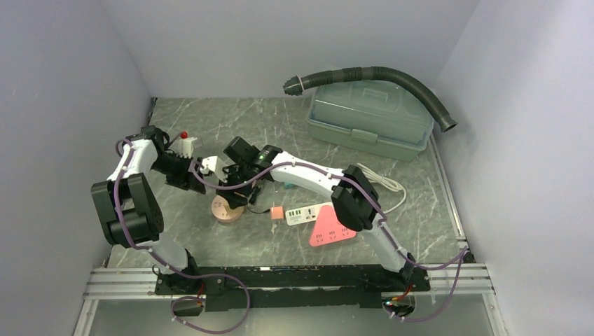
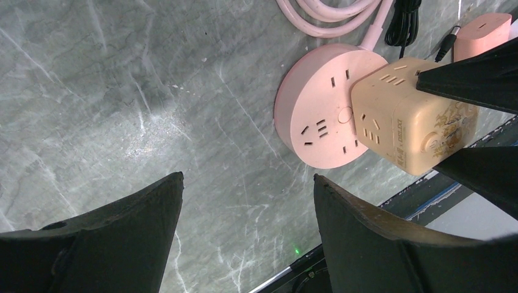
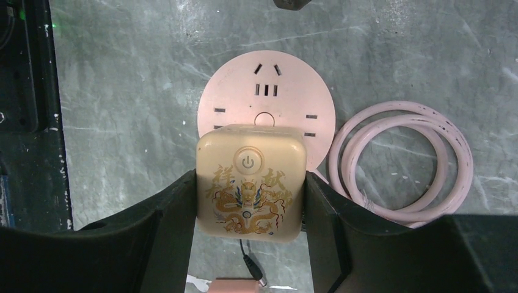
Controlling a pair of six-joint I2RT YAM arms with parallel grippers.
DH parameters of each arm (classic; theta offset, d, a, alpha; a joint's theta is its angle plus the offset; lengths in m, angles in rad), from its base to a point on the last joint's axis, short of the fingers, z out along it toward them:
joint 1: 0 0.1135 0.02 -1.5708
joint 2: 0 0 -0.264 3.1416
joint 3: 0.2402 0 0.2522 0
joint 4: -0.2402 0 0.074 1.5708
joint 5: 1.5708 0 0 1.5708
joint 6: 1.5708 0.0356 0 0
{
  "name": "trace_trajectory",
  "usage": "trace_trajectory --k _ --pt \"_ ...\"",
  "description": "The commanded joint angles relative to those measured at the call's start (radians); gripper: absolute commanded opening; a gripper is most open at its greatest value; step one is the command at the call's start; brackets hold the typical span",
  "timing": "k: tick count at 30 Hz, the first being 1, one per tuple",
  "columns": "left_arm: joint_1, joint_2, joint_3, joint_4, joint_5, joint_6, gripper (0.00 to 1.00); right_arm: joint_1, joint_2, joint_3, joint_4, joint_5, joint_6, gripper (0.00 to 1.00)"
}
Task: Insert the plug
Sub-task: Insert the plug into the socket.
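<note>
The table (image 1: 231,245) carries the socket (image 3: 267,97) flat, slots up, so entry is possible from straight above. The right arm (image 1: 308,175) reaches toward 9 o'clock in the top view, wrist turned down, which places the right gripper (image 3: 250,201) over the socket. The left arm (image 1: 133,203) is folded at the elbow. The left gripper (image 2: 247,226) is spread and empty, the socket at its 1 o'clock; judged a standby pose. The cable (image 3: 400,162) coils at the socket's 3 o'clock, out of the insertion path. The plug (image 3: 250,183) is pinched on two opposite sides, button up, and covers the socket's 6 o'clock part. Prongs are hidden, so contact cannot be determined
</note>
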Motion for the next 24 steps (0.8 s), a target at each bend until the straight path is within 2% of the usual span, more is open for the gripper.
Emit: trace_trajectory --k 1,10,15,20,24 --pt "0.005 -0.014 0.034 -0.016 0.021 0.024 0.82 -0.012 0.056 -0.069 -0.030 -0.008 -0.015 0.00" --pt "0.005 -0.013 0.028 -0.014 0.028 0.021 0.82 -0.017 0.090 -0.146 -0.026 0.014 -0.024 0.00" --pt "0.006 -0.011 0.031 -0.017 0.026 0.022 0.82 -0.007 0.115 -0.180 -0.016 0.096 -0.031 0.00" --pt "0.006 -0.017 0.030 -0.019 0.023 0.024 0.82 -0.005 0.106 -0.234 0.028 0.090 -0.014 0.00" --pt "0.006 -0.025 0.026 -0.020 0.025 0.025 0.83 -0.004 0.150 -0.215 -0.027 0.114 -0.035 0.00"
